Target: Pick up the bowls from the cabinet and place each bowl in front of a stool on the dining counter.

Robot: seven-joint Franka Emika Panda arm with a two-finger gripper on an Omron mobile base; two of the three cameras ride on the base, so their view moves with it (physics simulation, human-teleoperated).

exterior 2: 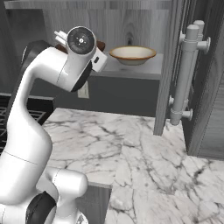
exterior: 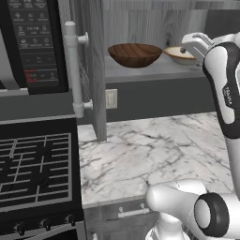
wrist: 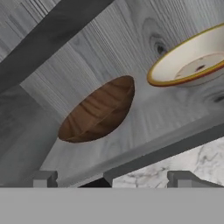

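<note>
Two bowls stand on the shelf of the open grey cabinet (exterior: 140, 72). The dark brown wooden bowl (exterior: 135, 55) (wrist: 98, 111) is on the left. The cream bowl with a brownish rim (exterior 2: 132, 54) (wrist: 192, 61) is to its right, partly behind my hand in the left base view. My gripper (wrist: 113, 180) hovers in front of the shelf edge, short of both bowls. It is open, its fingertips (wrist: 43, 179) wide apart with nothing between them. In the right base view my arm covers most of the wooden bowl (exterior 2: 101, 45). The dining counter and stools are out of view.
The cabinet's doors stand open, each with a long bar handle (exterior: 72, 70) (exterior 2: 188, 74). A black microwave (exterior: 33, 47) hangs to the left above a black stove (exterior: 35, 168). A marble worktop (exterior: 145, 150) lies below the cabinet.
</note>
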